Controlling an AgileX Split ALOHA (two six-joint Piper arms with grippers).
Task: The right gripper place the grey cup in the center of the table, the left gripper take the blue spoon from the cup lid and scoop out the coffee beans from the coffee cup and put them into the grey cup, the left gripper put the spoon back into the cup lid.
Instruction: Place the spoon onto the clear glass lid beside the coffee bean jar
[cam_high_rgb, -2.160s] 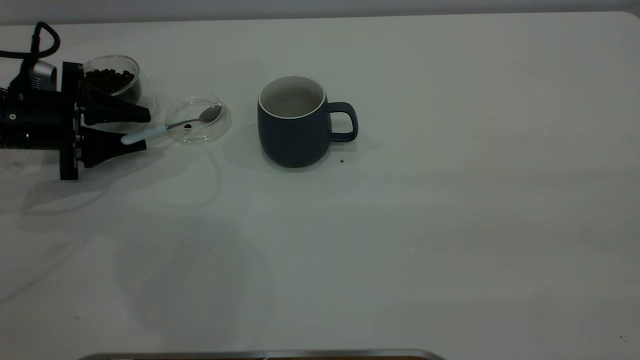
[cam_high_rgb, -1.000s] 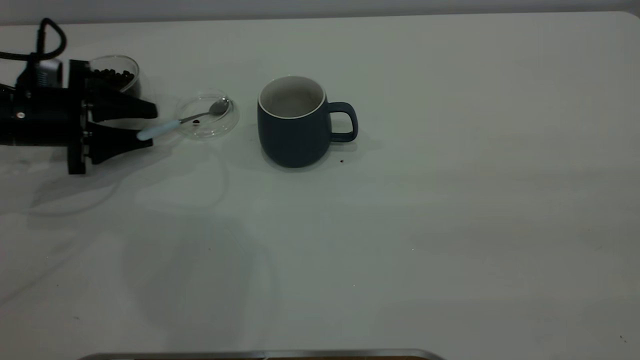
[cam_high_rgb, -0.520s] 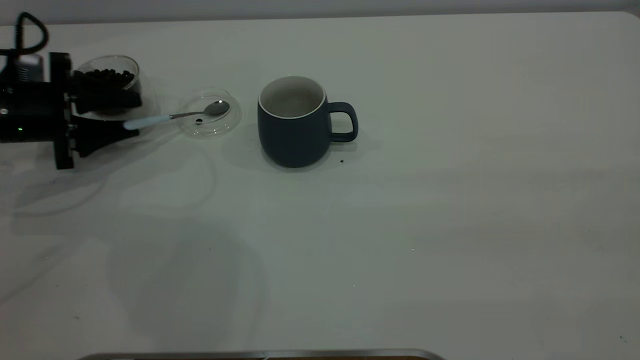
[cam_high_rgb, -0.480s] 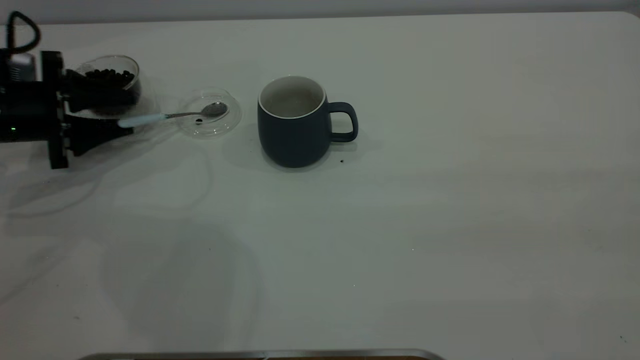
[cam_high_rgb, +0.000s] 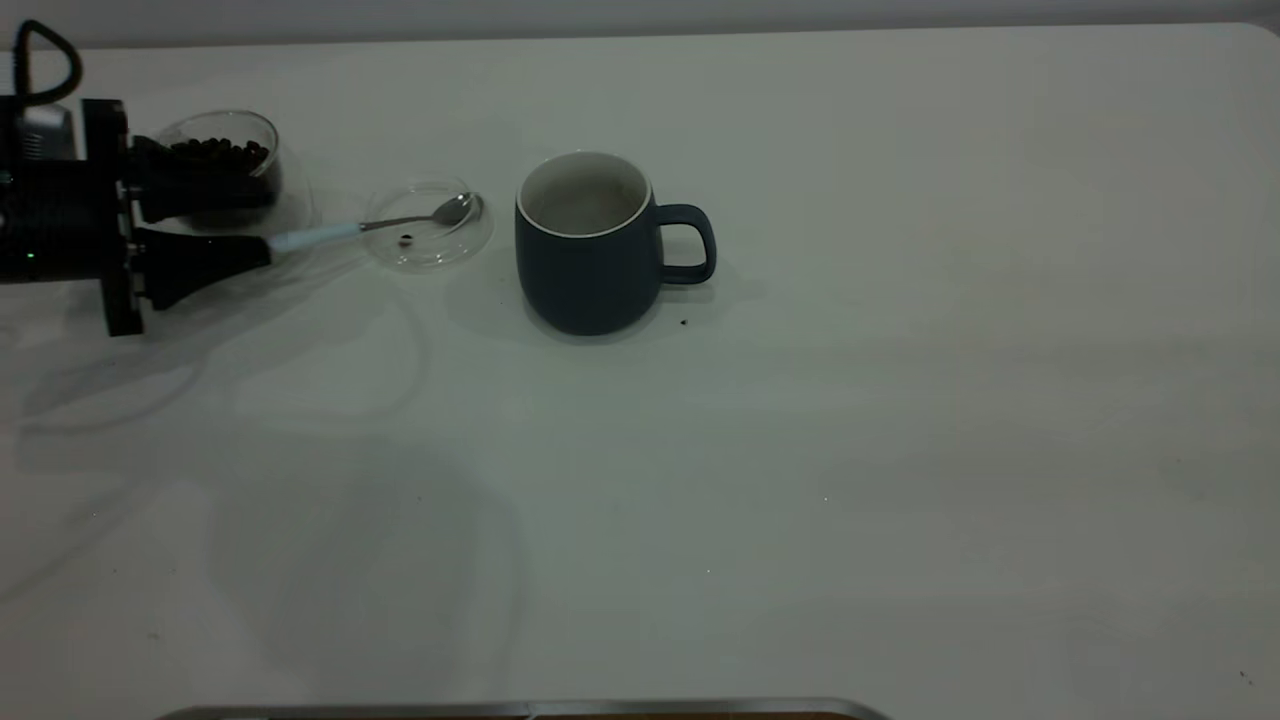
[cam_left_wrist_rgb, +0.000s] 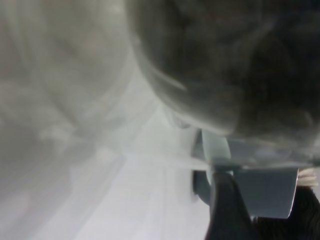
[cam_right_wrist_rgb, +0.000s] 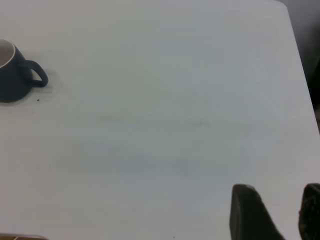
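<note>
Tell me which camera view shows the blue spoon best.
The exterior view: the blue spoon shows whole, its bowl over the cup lid, its pale handle running toward the left end effector. The left wrist view is too blurred to make it out, and the right wrist view does not show it.

Exterior view: steeply from above, looking out from the arms' side across the worktop (cam_high_rgb: 900, 450), left gripper (cam_high_rgb: 265, 222) at its left edge. Left wrist view: pressed very close along the gripper's own fingers (cam_left_wrist_rgb: 227, 210), glass filling most of it. Right wrist view: high and far back over open worktop, sharing the grey cup (cam_right_wrist_rgb: 12, 72) with the exterior view.
</note>
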